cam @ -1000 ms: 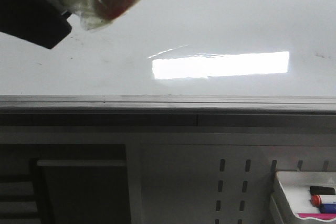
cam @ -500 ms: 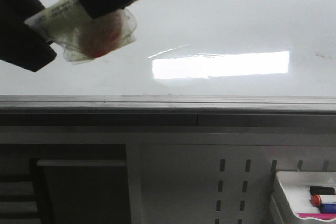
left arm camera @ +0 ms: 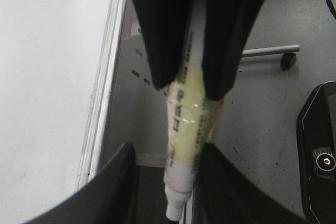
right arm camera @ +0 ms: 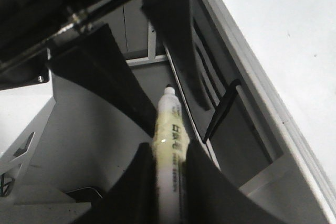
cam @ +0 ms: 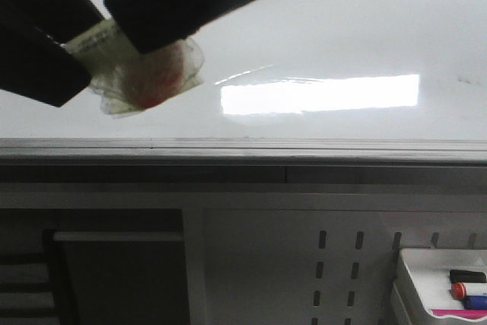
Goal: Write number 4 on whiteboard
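Note:
The whiteboard (cam: 342, 28) fills the upper front view, glossy white with a bright glare; the number 4 is out of view. A marker (cam: 144, 74) wrapped in yellowish tape hangs before the board between two dark fingers. My right gripper (right arm camera: 169, 148) is shut on the marker's (right arm camera: 169, 129) barrel. My left gripper (left arm camera: 167, 153) stands open around the marker's (left arm camera: 184, 129) tip end, its left finger well apart from the marker. The right gripper's fingers (left arm camera: 163, 35) clamp the marker further up in the left wrist view.
A grey edge rail (cam: 243, 150) runs under the board. Below it is a grey perforated panel (cam: 335, 264). A white tray (cam: 411, 272) with spare markers (cam: 468, 291) sits at the lower right. A caster leg (left arm camera: 286, 59) stands on the floor.
In the front view the marker has moved down and slightly left. A second dark finger has come in from the top and now lies against it.

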`<state>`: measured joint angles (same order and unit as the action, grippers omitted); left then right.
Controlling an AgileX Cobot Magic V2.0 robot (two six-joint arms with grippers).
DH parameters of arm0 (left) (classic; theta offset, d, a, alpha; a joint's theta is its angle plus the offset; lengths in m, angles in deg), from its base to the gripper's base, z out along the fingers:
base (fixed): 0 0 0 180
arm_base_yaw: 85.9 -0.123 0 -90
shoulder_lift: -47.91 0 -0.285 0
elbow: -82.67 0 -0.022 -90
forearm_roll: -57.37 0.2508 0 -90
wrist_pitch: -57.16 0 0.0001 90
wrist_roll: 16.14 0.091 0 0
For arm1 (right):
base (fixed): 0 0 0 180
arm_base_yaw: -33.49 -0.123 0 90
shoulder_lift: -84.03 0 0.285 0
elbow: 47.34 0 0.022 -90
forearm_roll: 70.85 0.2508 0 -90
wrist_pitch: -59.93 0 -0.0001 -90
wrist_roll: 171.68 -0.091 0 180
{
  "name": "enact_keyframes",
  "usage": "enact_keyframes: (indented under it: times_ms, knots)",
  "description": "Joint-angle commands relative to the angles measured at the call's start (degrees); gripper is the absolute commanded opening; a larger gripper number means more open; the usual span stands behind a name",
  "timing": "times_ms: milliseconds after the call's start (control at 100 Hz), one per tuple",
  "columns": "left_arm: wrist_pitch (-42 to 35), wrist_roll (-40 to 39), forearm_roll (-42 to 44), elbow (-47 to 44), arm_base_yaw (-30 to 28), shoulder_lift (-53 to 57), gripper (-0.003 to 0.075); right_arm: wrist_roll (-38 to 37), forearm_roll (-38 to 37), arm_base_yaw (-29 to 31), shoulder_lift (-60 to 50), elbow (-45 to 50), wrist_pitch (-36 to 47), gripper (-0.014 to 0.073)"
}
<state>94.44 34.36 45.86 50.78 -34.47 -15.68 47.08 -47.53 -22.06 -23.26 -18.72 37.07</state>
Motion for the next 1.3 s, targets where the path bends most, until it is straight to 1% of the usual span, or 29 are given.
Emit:
enact_keyframes:
  times_ms: [0,130,270,360,500,610,670,740,900,950,1010,1130,1290]
  knots:
    - [-5.53,-0.86,-1.83,2.23,0.4,0.69,0.0385,0.31,-0.01,0.21,-0.56,-1.54,1.82,-0.0064]
    - [-5.53,-1.18,-2.42,2.23,0.4,0.8,0.0387,0.31,-0.14,1.88,-0.56,-1.2,1.68,-0.0064]
    - [-5.53,-7.65,-2.42,2.02,-0.43,1.08,0.0387,0.31,-0.14,4.51,-0.93,0.93,1.68,-0.0064]
    - [-6.49,-10.84,-2.42,0.16,-2.31,3.01,0.0386,0.31,-0.14,6.46,-1.41,3.23,1.68,-0.0061]
    - [-11.16,-17.69,-2.51,-5.34,-5.85,8.81,0.0386,0.31,1.14,9.25,-3.57,7.29,3.85,-0.0061]
    - [-16.77,-25.85,-2.51,-11.43,-9.23,15.66,0.0378,0.31,2.71,10.53,-5.44,9.73,7.6,-0.0061]
    - [-18.81,-31.12,-2.51,-14.8,-11.01,20.13,0.034,0.31,2.95,10.9,-5.95,10.34,10.12,-0.0061]
    - [-19.19,-35.21,-2.51,-18.03,-13.0,25.01,0.0279,0.31,2.95,11.06,-5.81,10.34,13.17,-0.0061]
    - [-19.55,-35.82,-4.84,-23.05,-15.37,33.58,0.0097,0.31,3.52,12.05,-3.58,10.08,24.44,-0.0061]
    - [-19.96,-35.82,-4.84,-23.81,-15.49,35.29,0.0042,0.31,4.26,13.04,-2.24,9.11,25.94,-0.0061]
    - [-20.14,-35.82,-5.23,-24.27,-15.48,36.62,-0.0022,0.31,5.11,14.54,-0.38,7.3,25.88,-0.0061]
    - [-20.14,-35.82,-5.47,-24.3,-15.48,37.01,-0.002,0.31,6.79,17.35,4.12,3.22,25.13,-0.0061]
    - [-20.14,-35.82,-6.51,-24.39,-15.48,37.01,-0.002,0.31,6.93,17.94,8.3,-1.7,24.81,-0.0061]
